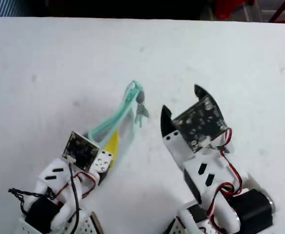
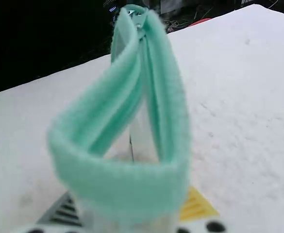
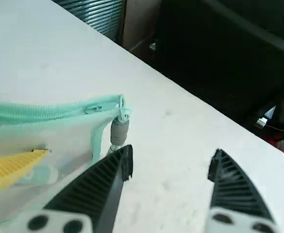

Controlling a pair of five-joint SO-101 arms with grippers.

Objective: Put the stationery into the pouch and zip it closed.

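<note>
- My left gripper (image 2: 129, 219) is clamped on the near end of the pouch (image 1: 124, 130), at the lower left of the high view. I judge this grip props the mouth upright and gaping.
- The mint zipper (image 2: 127, 97) is open, with its slider (image 3: 121, 104) at the far end.
- A yellow finger of my left gripper lies outside the pouch.
- My right gripper (image 3: 173, 160) is spread wide just beside the grey zipper pull (image 3: 118, 130), not touching it. I judge it placed to take the pull for closing.

Your white tabletop (image 1: 59, 53) runs back to a dark room beyond its far edge. You have a red frame (image 1: 230, 7) there, and a slatted panel (image 3: 95, 14) beside a brown board (image 3: 142, 24).
</note>
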